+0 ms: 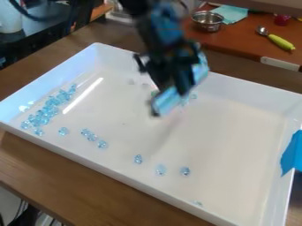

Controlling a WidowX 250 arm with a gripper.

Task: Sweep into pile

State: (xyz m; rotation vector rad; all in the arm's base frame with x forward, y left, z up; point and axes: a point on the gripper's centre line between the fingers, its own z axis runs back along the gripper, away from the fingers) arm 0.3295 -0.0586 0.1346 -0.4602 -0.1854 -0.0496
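The gripper (pixel 175 79) hangs over the back middle of the white tray (pixel 224 145), tilted down and to the right. A light blue piece (pixel 168 100) is at its lower end; whether it is held or attached, I cannot tell. Clear blue beads (pixel 44 114) lie clustered along the tray's left side. A looser string of beads (pixel 91 136) runs from there along the front side, with single beads (pixel 138 159) farther right and one bead (pixel 198 204) near the front edge. A few beads (pixel 191 96) show beside the gripper, partly hidden by it.
Raised walls surround the tray, with blue tape (pixel 292 153) over the right one. Behind it, an orange-brown counter (pixel 236 42) holds a metal bowl (pixel 207 20), a teal cloth (pixel 231 13) and a spoon with a yellow-green handle (pixel 280 42). Wooden table (pixel 65 190) shows in front.
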